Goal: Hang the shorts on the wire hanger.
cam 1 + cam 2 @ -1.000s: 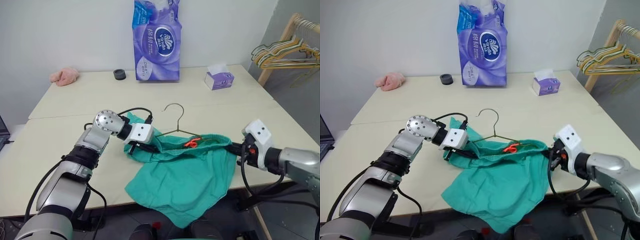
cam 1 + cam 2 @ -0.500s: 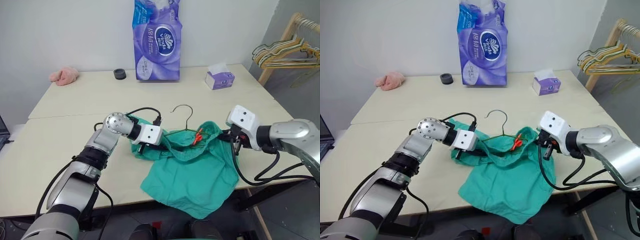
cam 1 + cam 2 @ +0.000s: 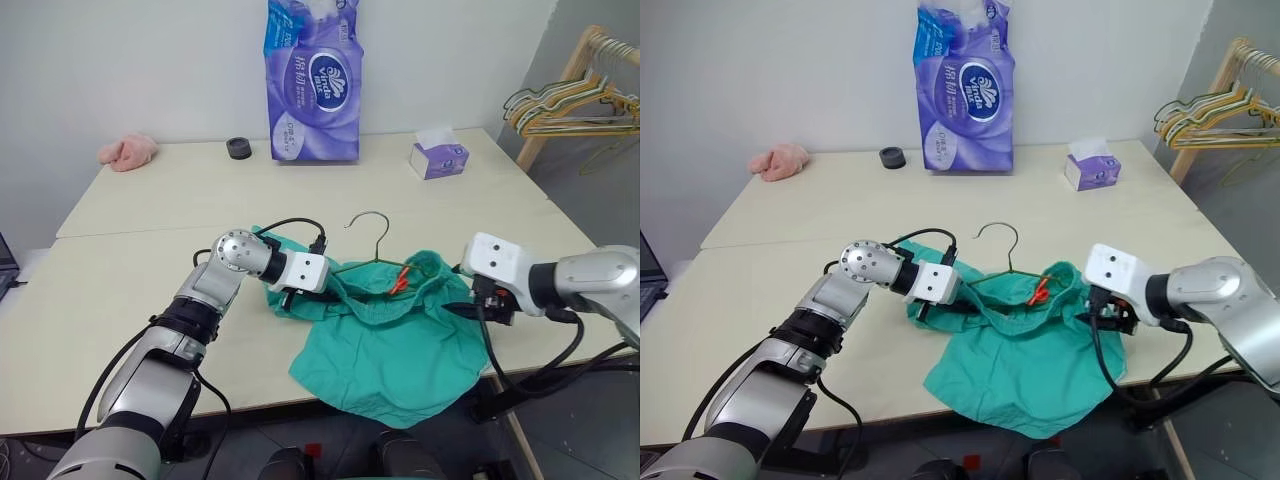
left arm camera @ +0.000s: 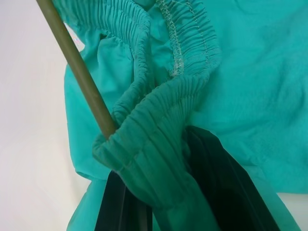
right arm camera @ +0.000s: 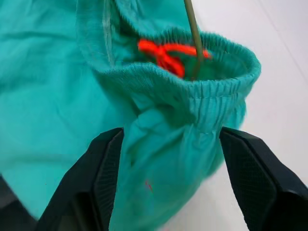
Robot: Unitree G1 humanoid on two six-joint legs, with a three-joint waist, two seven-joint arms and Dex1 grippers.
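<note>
Shorts (image 3: pixel 385 335) hold wire hanger (image 3: pixel 372 250) inside waistband, left hand (image 3: pixel 293 298) pinching it, right hand (image 5: pixel 168 187) wide.

A pale cream table (image 3: pixel 130 300) carries everything, with a seam running across its middle. Along the far edge lie a small pink fluffy cloth (image 3: pixel 128 151) near the far left corner, a dark ring-shaped roll (image 3: pixel 238 148), a tall purple pack of tissue paper (image 3: pixel 313 80) standing upright, and a small purple tissue box (image 3: pixel 438 158) toward the far right corner. Near the front edge lie the teal shorts (image 3: pixel 385 345), part of them drooping over that edge, with the wire hanger (image 3: pixel 372 240) at their waistband.
</note>
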